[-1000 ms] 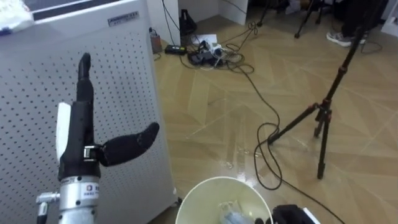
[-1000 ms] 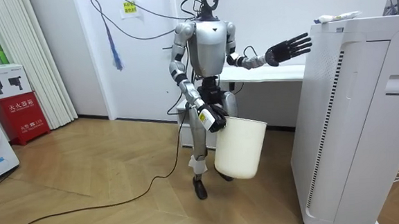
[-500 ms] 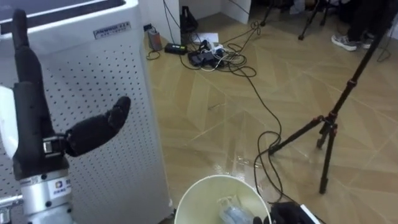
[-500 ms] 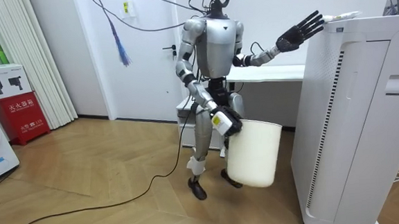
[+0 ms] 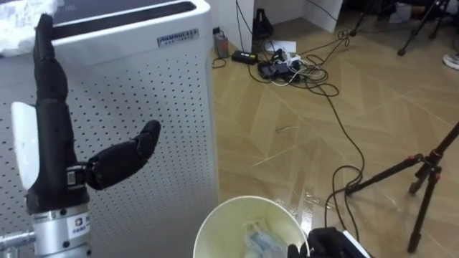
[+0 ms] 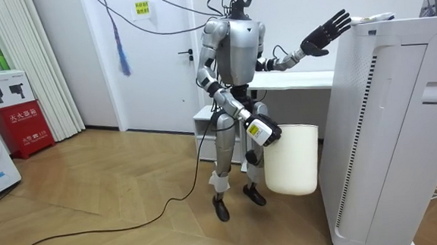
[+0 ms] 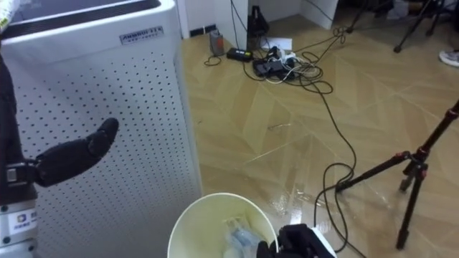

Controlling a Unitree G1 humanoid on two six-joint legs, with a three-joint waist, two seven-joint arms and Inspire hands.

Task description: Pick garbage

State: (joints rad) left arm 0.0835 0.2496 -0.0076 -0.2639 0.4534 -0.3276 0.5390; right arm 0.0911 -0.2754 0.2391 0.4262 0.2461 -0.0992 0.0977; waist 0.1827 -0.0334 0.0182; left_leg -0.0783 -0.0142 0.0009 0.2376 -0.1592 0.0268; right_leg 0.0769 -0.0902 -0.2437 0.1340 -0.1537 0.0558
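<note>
White crumpled garbage (image 5: 20,27) lies on top of a tall white perforated purifier (image 5: 143,93); in the room view the garbage (image 6: 372,18) sits at the unit's front top edge. My left hand (image 5: 50,143) is raised in front of the purifier, open, fingers straight up and thumb out to the side. Its fingertips reach about the height of the top edge, just short of the garbage. In the room view the left hand (image 6: 323,34) hovers beside the purifier's upper corner. My right hand (image 5: 333,244) is shut on the rim of a cream bin (image 5: 215,215) held low at my right side. A clear wrapper (image 5: 258,240) lies inside it.
A black tripod (image 5: 401,172) stands on the wooden floor to the right. Tangled cables and a power strip (image 5: 287,68) lie further off. A white table (image 6: 292,80) is behind me. A red box (image 6: 19,112) stands at the room view's left.
I have stepped closer to the purifier, carrying the bin along. My left hand rose slightly beside the purifier's top corner and stays open.
</note>
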